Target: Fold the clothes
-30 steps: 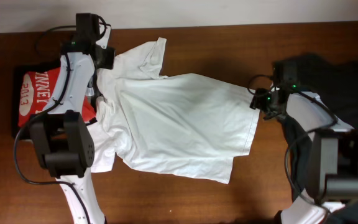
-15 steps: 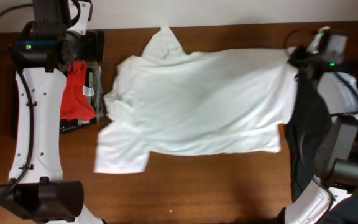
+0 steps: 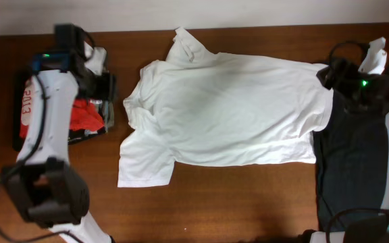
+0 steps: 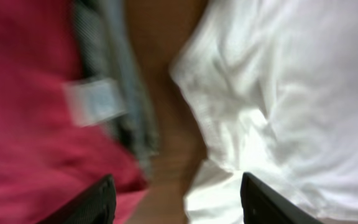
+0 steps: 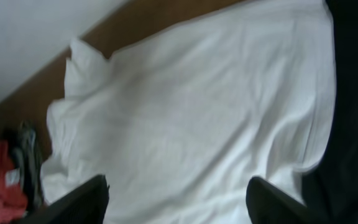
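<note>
We are counting one white T-shirt (image 3: pixel 228 108), one red shirt (image 3: pixel 81 116) with white lettering, and a heap of dark garments (image 3: pixel 353 162) whose number we cannot tell. There are two arms, each with one gripper.

The white T-shirt is lying spread across the middle of the brown table (image 3: pixel 248 202). Its collar is pointing toward the left arm and its hem toward the right arm. One sleeve is reaching the far edge of the table and the other is lying flat toward the near side.

The red shirt is sitting bunched at the left end of the table, under the left arm. Beside it in the left wrist view we are seeing a blurred grey striped cloth (image 4: pixel 126 93) carrying a small pale tag (image 4: pixel 95 102). The dark garments are filling the right end, and the T-shirt's hem is meeting their edge.

The left gripper (image 3: pixel 105 86) is hovering between the red shirt and the collar. Its fingers (image 4: pixel 98 200) are standing wide apart with nothing held. In its own view the collar side of the T-shirt is lying under and beyond the right-hand finger, with a strip of bare wood between it and the red cloth.

The right gripper (image 3: pixel 327 73) is hanging over the hem, where white cloth meets dark. Its fingers (image 5: pixel 82 200) are also spread wide and holding nothing. Its camera is looking down on the T-shirt, which is filling most of the view beyond the two tips.
</note>
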